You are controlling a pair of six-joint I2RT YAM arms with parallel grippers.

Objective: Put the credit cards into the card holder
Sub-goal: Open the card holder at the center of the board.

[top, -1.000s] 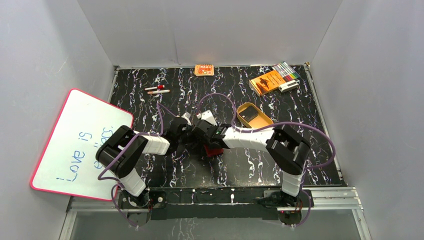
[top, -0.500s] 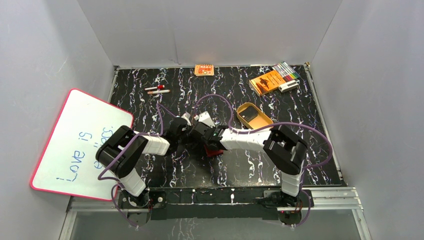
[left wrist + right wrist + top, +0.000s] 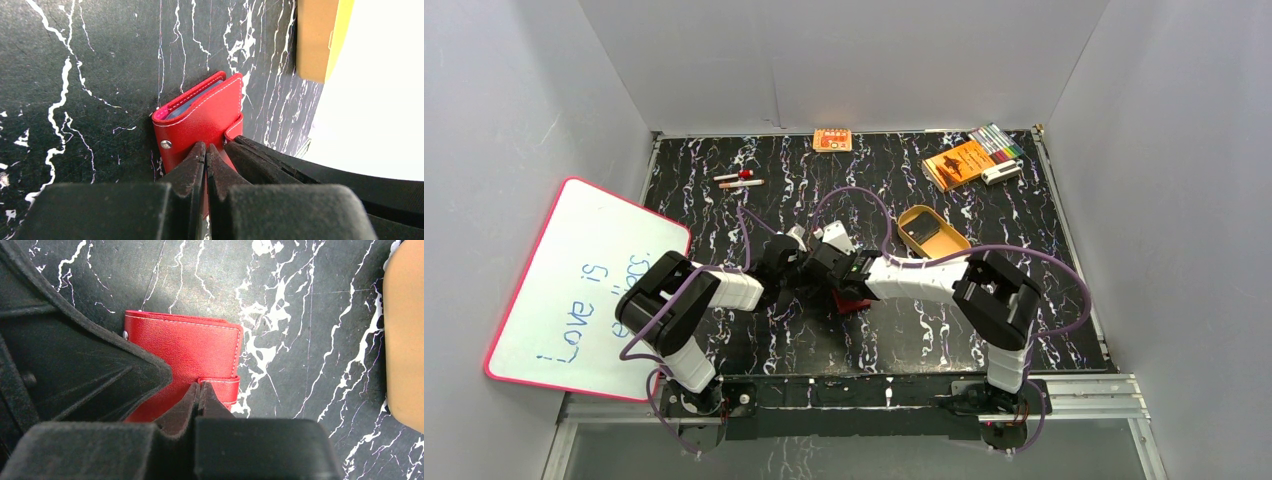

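Note:
The card holder (image 3: 856, 301) (image 3: 200, 117) (image 3: 192, 347), a dark red folded wallet with a snap tab, lies flat on the black marble table. A pale bluish edge shows in its fold. My left gripper (image 3: 816, 284) (image 3: 205, 146) is shut, and its tips rest on the red cover. From the other side my right gripper (image 3: 840, 290) (image 3: 199, 385) is shut too, with its tips at the snap tab (image 3: 220, 385). Both grippers crowd together over the holder. A dark flat credit card (image 3: 929, 236) lies in the tan oval tray (image 3: 906, 215).
At the back right lie an orange booklet (image 3: 957, 163), a pack of markers (image 3: 997, 140) and a small white item (image 3: 1001, 173). A small orange notepad lies at the back centre, with pens (image 3: 740, 180) at the back left. A pink-framed whiteboard (image 3: 574, 285) leans at the left.
My right gripper has closed from about half open to shut at the snap tab. The left gripper and the card holder have not moved.

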